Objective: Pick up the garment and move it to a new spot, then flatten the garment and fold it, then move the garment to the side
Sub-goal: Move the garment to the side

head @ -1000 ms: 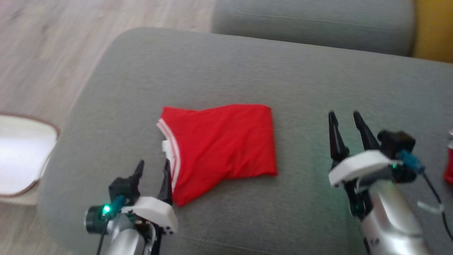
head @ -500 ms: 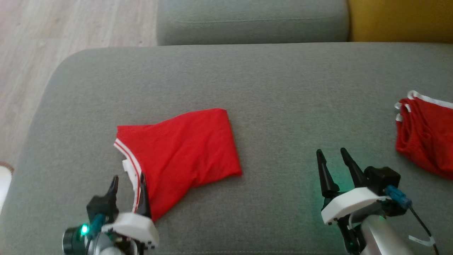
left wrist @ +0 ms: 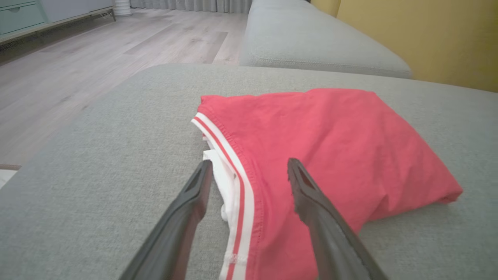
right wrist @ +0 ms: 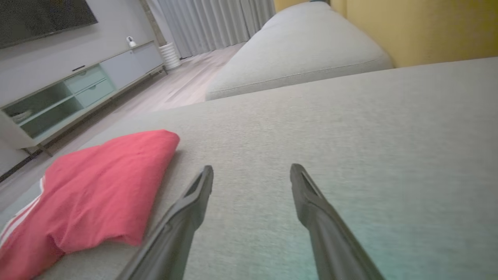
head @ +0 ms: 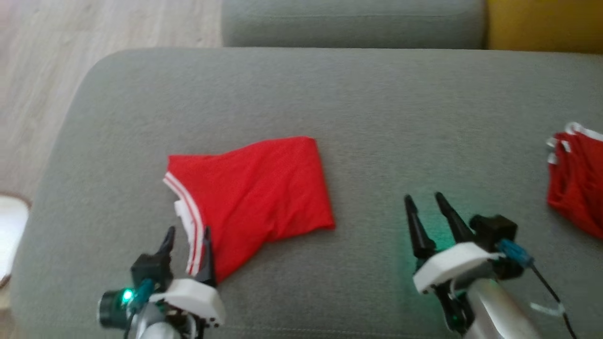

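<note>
**Head view, with both wrist views.** The red garment (head: 249, 197) lies folded in a compact block at centre-left of the frame, on a grey sofa cushion (head: 330, 94). The left end effector (head: 188, 233), at lower left, has its jaws wide, one to each side of the white-striped hem (left wrist: 229, 155), and holds nothing. The right end effector (head: 423, 197), at lower right, is equally wide and empty, well apart from the garment over bare upholstery.

**Step in hand (judged).** The fold appears made, so what remains is carrying the garment to the side. The left jaws should descend until they bracket every layer at the hem before closing. A pinch on the top layer alone would peel the fold open. The cushion looks soft, so one finger can be pressed into it to slide beneath the stack. A low, slow carry, with the right end effector taking the garment's right-hand edge, would keep the block square.

**Setting.** A second red garment (head: 577, 179) sits at the right edge of the frame. A second cushion (head: 353, 23) runs along the top, with wood floor (head: 47, 56) at upper left and a yellow sofa back at upper right. The right wrist view adds a low cabinet (right wrist: 78, 89) and curtains (right wrist: 218, 19).
</note>
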Available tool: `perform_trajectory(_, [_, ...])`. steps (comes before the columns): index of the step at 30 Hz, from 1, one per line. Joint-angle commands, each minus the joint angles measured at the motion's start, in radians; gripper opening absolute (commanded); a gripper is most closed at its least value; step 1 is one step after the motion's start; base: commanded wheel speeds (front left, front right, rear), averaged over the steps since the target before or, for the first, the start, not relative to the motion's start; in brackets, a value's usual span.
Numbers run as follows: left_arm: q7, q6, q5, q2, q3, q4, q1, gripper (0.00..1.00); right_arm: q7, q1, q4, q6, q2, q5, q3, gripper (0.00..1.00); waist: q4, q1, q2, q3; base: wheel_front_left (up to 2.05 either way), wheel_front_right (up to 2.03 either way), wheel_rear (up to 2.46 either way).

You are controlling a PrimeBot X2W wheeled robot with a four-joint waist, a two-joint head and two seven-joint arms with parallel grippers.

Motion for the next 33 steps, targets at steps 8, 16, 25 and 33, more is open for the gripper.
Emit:
perform_trajectory(8, [-0.012,-0.011,-0.023,0.007,-0.061,-0.024,-0.075,1.0,0.019,-0.209,0.138,0.003,0.005,0.161,0.177,1.0,0.186,0.0,0.0,0.066,0.0,0.0,0.0])
perform_trajectory(16, [-0.012,-0.004,-0.046,0.007,-0.101,-0.024,-0.08,1.0,0.073,-0.336,0.33,0.003,0.005,0.276,0.266,1.0,0.288,0.0,0.0,0.098,0.0,0.0,0.0])
perform_trajectory(25, [-0.012,0.005,-0.046,0.007,-0.079,-0.027,-0.075,1.0,0.021,-0.38,0.385,0.003,0.005,0.371,0.344,0.0,0.199,0.0,0.0,0.075,0.0,0.0,0.0])
perform_trajectory(33, [-0.012,-0.003,-0.04,0.007,-0.031,-0.027,-0.09,1.0,-0.008,-0.396,0.39,0.003,0.005,0.388,0.363,0.0,-0.082,0.0,0.0,0.062,0.0,0.0,0.0])
